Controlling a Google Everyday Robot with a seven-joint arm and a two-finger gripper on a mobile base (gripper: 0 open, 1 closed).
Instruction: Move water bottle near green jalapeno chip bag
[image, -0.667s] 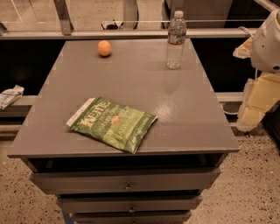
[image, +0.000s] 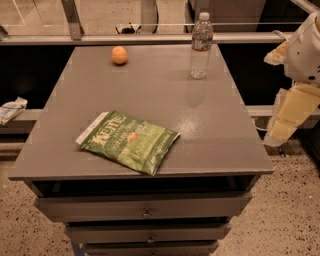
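The end effector (image: 286, 122) hangs beside the right edge of the tabletop (image: 150, 90); it is wide open. The bottle (image: 201, 46) stands upright at the far right corner, well apart from the bag (image: 129, 141), which lies flat near the front. The step in hand seems to be the approach. Next, the end effector must reach the bottle and grasp it.

**Matt grey top, shiny plastics**

The flat grey worktop (image: 150, 85) looks smooth and matt, with a faint sheen near the small clear plastic water bottle (image: 201, 45) at far right. The crinkly green jalapeno chip bag (image: 130, 141), near left, is glossy film. The gripper (image: 282, 127), beyond the worktop's right edge, shows smooth cream plastic. The round orange fruit (image: 119, 55) has dull skin.
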